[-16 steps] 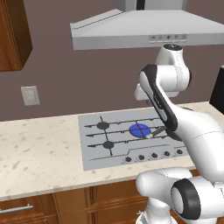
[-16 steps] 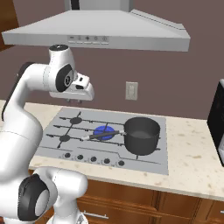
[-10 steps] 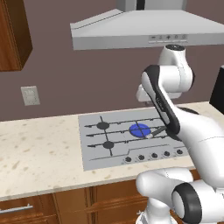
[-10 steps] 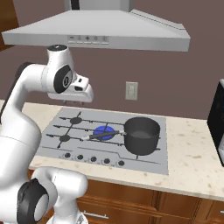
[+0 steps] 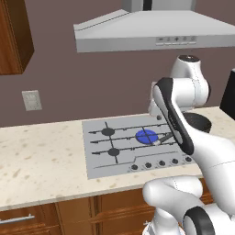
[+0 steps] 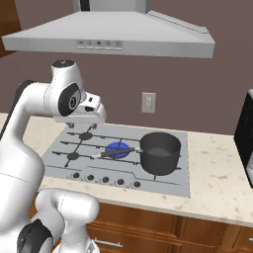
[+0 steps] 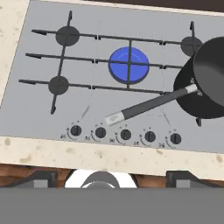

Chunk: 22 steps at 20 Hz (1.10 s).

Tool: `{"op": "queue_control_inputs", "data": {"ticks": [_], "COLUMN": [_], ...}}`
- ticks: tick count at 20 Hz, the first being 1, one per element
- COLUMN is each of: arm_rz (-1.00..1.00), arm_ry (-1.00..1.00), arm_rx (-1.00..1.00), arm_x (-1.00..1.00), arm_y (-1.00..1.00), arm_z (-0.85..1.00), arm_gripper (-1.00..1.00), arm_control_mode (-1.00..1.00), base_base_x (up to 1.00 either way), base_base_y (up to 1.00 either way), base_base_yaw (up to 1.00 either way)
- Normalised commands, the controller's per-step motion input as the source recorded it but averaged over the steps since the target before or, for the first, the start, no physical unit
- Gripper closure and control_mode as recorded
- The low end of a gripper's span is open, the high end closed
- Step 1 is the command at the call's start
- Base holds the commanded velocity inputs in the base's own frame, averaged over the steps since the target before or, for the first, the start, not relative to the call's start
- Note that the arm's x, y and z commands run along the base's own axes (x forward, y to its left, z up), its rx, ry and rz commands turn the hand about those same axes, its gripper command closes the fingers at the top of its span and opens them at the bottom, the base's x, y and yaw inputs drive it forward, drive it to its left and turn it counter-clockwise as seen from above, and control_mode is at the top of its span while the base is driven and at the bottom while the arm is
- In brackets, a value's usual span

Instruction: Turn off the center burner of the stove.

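The stove (image 7: pixel 35 109) is a light-grey cooktop set in the counter, also in the left base view (image 5: pixel 98 163) and the right base view (image 6: pixel 163 180). Its center burner (image 7: pixel 128 64) is bright blue, seen too at the stove's middle (image 5: pixel 146 136) (image 6: pixel 117 148). Five black knobs line the front edge, the middle knob (image 7: pixel 125 134) among them. My gripper (image 7: pixel 113 178) hangs high above the stove's front edge, open, with nothing between its fingertips (image 7: pixel 43 177). The hand (image 6: pixel 88 114) hovers over the stove's front middle.
A black pot (image 7: pixel 210 74) (image 6: pixel 159 150) stands on the right burner; its long handle (image 7: pixel 148 105) reaches diagonally toward the knob row. Two small black burners (image 7: pixel 68 36) sit on the left. A grey range hood (image 6: pixel 113 34) hangs overhead. Speckled counter (image 5: pixel 41 160) extends left.
The arm has shifted slightly and the hand has sunk a little over the stove. The burner, pot and knobs look the same.
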Motion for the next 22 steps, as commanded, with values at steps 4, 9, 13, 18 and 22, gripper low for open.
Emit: {"op": "queue_control_inputs", "data": {"ticks": [4,9,13,18,22], "arm_rz": [0.23,0.34,0.26,0.01,-0.08], "arm_ry": [0.02,0.04,0.01,0.08,0.09], "arm_rx": [-0.12,-0.11,-0.02,0.05,0.05], "arm_x": [-0.05,-0.07,-0.22,-0.25,-0.01], "arm_y": [-0.17,-0.28,-0.24,-0.02,0.0], "arm_z": [-0.29,-0.33,-0.28,-0.47,-0.51], "arm_gripper": [-1.0,-1.0,-1.0,-1.0,-1.0], "arm_control_mode": [-1.0,-1.0,-1.0,-1.0,-1.0], "base_base_x": [0.0,0.0,0.0,0.0,0.0], "base_base_y": [0.0,0.0,0.0,0.0,0.0], "base_base_yaw": [0.0,0.0,0.0,0.0,0.0]}}
